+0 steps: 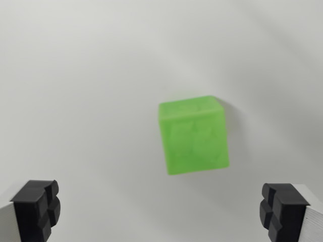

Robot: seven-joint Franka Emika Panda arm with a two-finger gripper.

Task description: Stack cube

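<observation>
gripper [160, 212] spread wide, empty — green cube [193, 135] alone on white table [75, 75], toward 1 o'clock — likely lining up to straddle it.

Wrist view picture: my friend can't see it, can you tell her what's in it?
A green cube sits alone on a plain white surface, slightly blurry. Two black fingers stand wide apart at the bottom corners, holding nothing.

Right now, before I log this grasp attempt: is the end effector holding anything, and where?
Nothing. The end effector is open, the green cube apart from its fingertips.
</observation>
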